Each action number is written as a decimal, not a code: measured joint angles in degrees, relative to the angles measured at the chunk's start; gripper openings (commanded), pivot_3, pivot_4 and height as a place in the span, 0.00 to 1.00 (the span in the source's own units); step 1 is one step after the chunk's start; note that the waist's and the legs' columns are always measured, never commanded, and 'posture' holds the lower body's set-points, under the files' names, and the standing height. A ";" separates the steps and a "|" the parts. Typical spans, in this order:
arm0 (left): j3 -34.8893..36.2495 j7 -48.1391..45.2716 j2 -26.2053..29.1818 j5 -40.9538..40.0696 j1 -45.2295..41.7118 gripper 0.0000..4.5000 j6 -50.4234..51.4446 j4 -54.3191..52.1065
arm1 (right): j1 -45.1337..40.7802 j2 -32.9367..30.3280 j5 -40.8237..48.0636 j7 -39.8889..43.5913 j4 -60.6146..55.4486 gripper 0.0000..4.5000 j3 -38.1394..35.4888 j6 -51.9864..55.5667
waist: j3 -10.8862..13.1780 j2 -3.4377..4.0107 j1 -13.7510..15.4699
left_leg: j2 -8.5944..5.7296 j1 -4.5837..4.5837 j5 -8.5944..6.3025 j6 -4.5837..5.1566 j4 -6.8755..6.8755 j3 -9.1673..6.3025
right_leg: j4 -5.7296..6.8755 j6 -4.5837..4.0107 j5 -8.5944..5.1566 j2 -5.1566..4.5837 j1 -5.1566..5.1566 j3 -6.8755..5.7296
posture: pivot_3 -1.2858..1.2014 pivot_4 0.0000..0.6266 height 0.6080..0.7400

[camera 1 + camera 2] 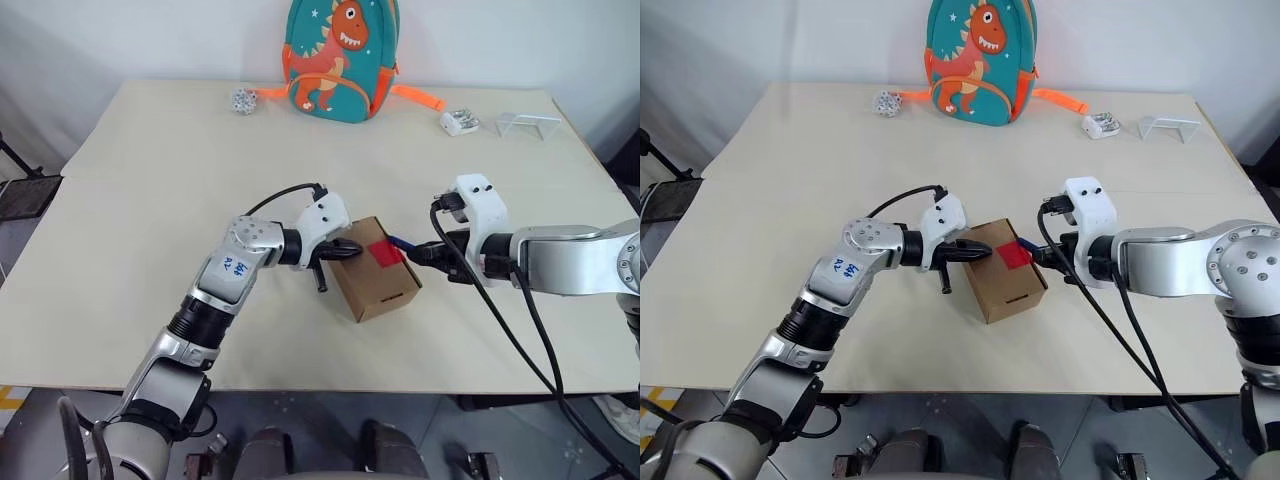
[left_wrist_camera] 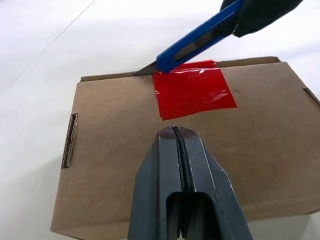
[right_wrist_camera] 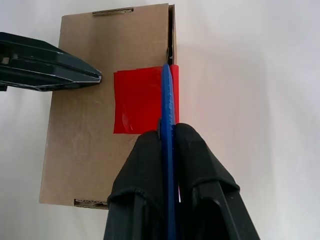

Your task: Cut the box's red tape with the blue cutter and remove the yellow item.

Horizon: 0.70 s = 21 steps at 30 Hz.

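Pressing down on the top of the box (image 1: pixel 373 281), the left gripper (image 2: pixel 174 131) has its fingers shut tight together, gripping nothing, their tips just short of the red tape (image 2: pixel 194 92). The box sits near the middle of the bench (image 1: pixel 150 170). From the other side, the right gripper (image 3: pixel 167 131) has its fingers clamped on the blue cutter (image 2: pixel 196 39), whose blade tip lies at the far edge of the tape, along the box's top seam. A dinosaur backpack (image 1: pixel 340 58) stands at the bench's far edge.
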 measured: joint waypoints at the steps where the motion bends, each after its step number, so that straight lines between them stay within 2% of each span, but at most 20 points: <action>1: -0.02 0.10 -0.07 0.00 0.00 0.00 0.09 -0.01 | 0.22 -0.24 0.00 0.00 -0.41 0.02 0.18 -0.48 | 0.00 0.00 0.02 | 0.00 0.00 0.00 0.00 0.00 0.00 | 0.00 0.00 0.00 0.00 0.00 0.00 | 0.52 0.24 1.00; 6: -0.33 0.46 -0.41 0.01 0.00 0.00 0.62 -0.19 | 2.15 -0.50 0.34 -0.88 -2.04 0.02 0.04 -3.09 | -0.02 -0.01 0.01 | 0.00 0.02 0.00 0.00 0.00 0.00 | 0.00 0.00 0.00 0.00 0.02 0.00 | 0.52 0.24 1.00; 16: -1.89 0.49 -0.36 0.57 -0.14 0.00 0.51 -0.23 | 8.04 5.34 0.96 -7.70 -5.20 0.02 -3.12 -8.88 | -0.23 -0.03 -0.18 | 0.02 0.23 -0.01 0.03 0.04 0.00 | 0.01 -0.02 0.01 0.00 0.23 0.03 | 0.52 0.24 1.00; 21: -2.32 0.51 -0.88 0.94 -0.38 0.00 0.52 -0.13 | 10.44 5.59 0.86 -8.91 -7.58 0.02 -3.87 -10.44 | -0.25 -0.01 -0.06 | 0.02 0.23 -0.02 0.04 0.04 -0.02 | 0.01 -0.02 0.01 0.00 0.23 0.03 | 0.52 0.24 1.00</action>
